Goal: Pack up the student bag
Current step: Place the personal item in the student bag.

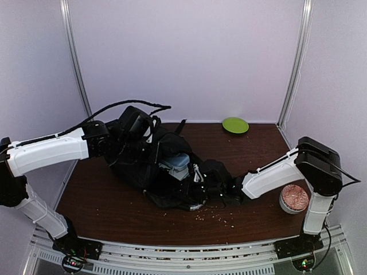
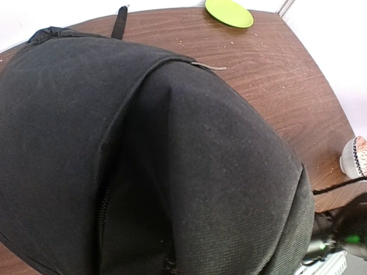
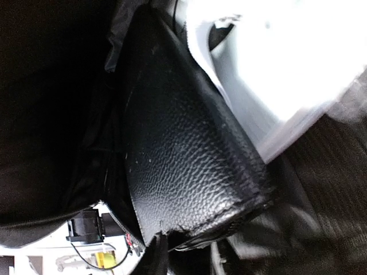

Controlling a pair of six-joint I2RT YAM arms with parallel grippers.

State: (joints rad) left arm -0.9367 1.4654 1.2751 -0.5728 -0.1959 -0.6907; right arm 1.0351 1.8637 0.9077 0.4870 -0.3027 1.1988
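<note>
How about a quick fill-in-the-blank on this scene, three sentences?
The plate at the far edge of the table is ____ in colour.
The student bag is ____ in colour.
The patterned bowl stands on the robot's ____ side.
Missing words: green; black; right.

I see a lab test cell: pale panel walls (image 1: pixel 183 57), aluminium posts (image 1: pixel 76 63) at 11 and 1 o'clock. Slotted mounting rail (image 1: pixel 183 255) at 6 o'clock.

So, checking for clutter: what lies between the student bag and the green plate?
Only bare brown table, with a few specks; the left wrist view shows that stretch between student bag and green plate most clearly.
</note>
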